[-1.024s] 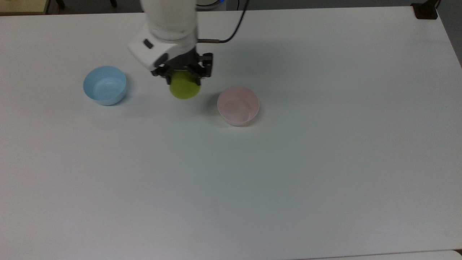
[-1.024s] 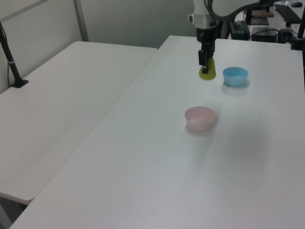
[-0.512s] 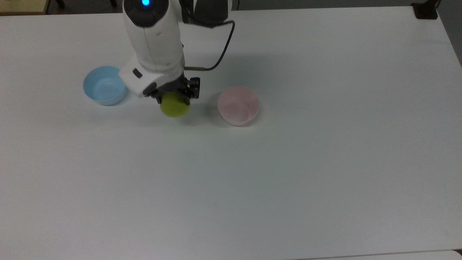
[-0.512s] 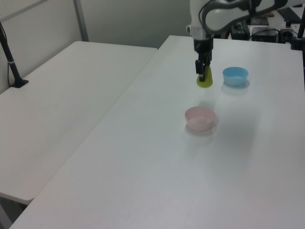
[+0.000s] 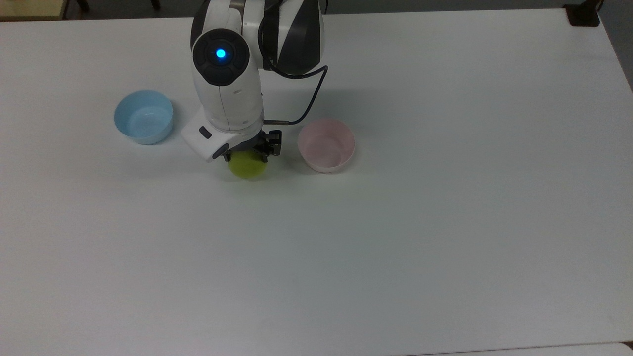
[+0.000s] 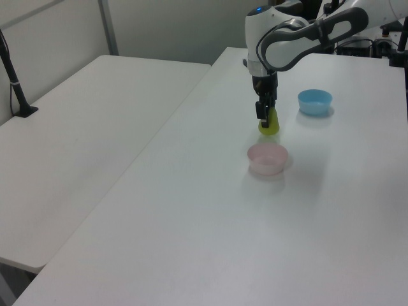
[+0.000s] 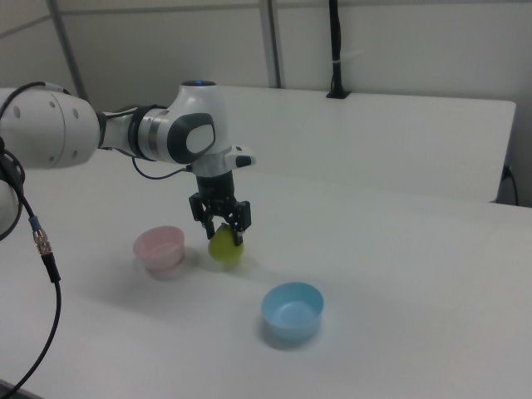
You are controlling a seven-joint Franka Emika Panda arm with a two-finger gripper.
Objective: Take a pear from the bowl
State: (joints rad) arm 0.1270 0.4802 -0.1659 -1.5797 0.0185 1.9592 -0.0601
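My gripper (image 5: 249, 154) (image 6: 266, 120) (image 7: 223, 230) is opening at the top of the yellow-green pear (image 5: 247, 166) (image 6: 270, 123) (image 7: 225, 248). The pear hangs low over the white table, its rounded bottom close to the surface; I cannot tell whether it touches. It sits between the two bowls. The pale pink bowl (image 5: 326, 145) (image 6: 268, 158) (image 7: 160, 248) stands empty just beside it, to the top view's right. The pear's stem is hidden by the fingers.
A light blue bowl (image 5: 144, 116) (image 6: 315, 101) (image 7: 292, 309) stands empty at the top view's left of the arm. The white table (image 5: 376, 237) spreads wide toward the top view's bottom and right. A second white table (image 6: 83, 146) adjoins it in the left view.
The arm has carried the pear toward the top view's bottom and lowered it, from above the table down to the surface between the bowls. The grip is opening.
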